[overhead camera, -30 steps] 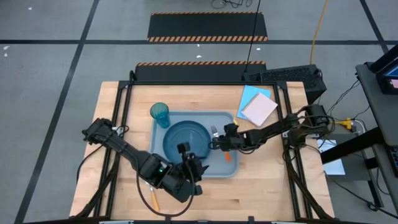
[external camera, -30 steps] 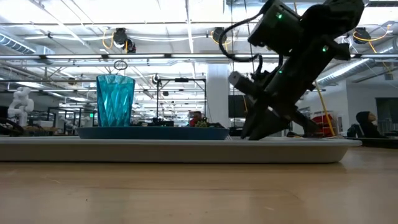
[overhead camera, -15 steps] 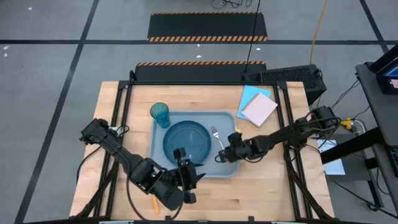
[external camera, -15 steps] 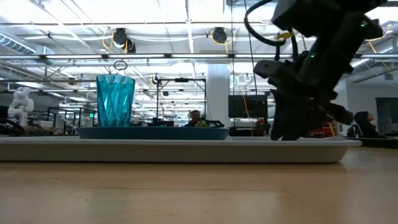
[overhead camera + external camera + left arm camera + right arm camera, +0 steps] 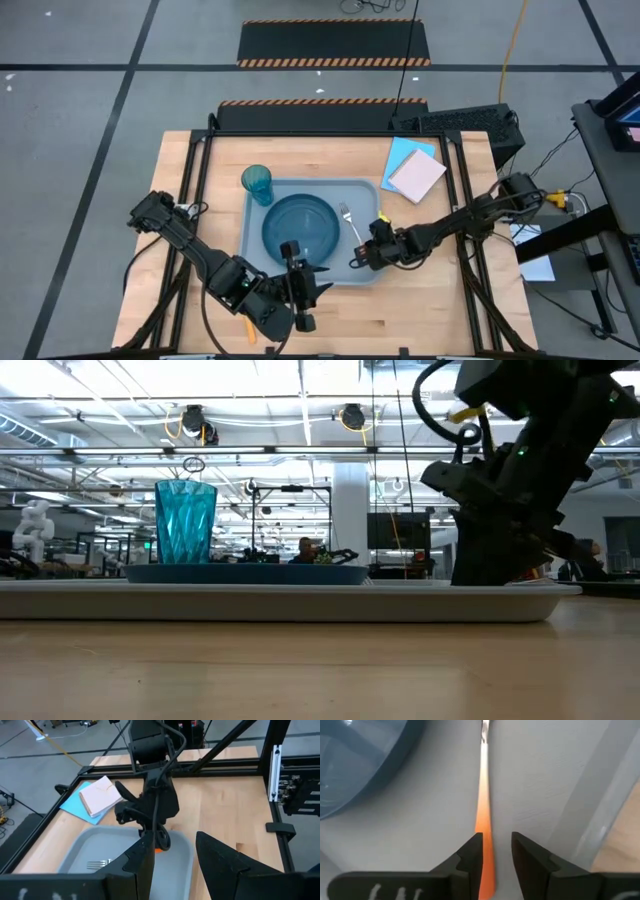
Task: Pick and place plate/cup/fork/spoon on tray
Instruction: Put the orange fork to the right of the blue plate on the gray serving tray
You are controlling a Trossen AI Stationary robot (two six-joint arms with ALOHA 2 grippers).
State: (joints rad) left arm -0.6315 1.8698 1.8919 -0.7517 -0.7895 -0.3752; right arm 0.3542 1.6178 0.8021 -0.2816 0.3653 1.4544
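Observation:
The grey-blue tray [image 5: 368, 192] lies mid-table with the dark blue plate [image 5: 300, 228] in it. The teal cup [image 5: 257, 183] stands at the tray's far left corner. The fork [image 5: 348, 217] lies in the tray right of the plate, tines toward the far edge. My right gripper [image 5: 368, 256] hangs low over the fork's orange handle [image 5: 484, 827], fingers a little apart on either side of it. My left gripper [image 5: 308, 270] is open and empty at the tray's near edge. An orange handle [image 5: 248, 326], likely the spoon's, lies on the table by my left arm, its bowl hidden. My right gripper stands over the near end of the fork's handle [image 5: 485, 845], fingers along it. The handle lies flat on the tray floor, close to one finger [image 5: 470, 857]. I cannot tell whether the finger touches it.
A light blue paper sheet with a pale notepad [image 5: 415, 172] lies at the far right corner. Black frame rails run along the table's left and right sides. Bare wood shows along the near edge, right of my left arm.
My right gripper has drawn back toward the table's near right, from over the fork's middle to its handle end. The fork has stayed lying in the tray. My left gripper has pulled back a little toward the near edge.

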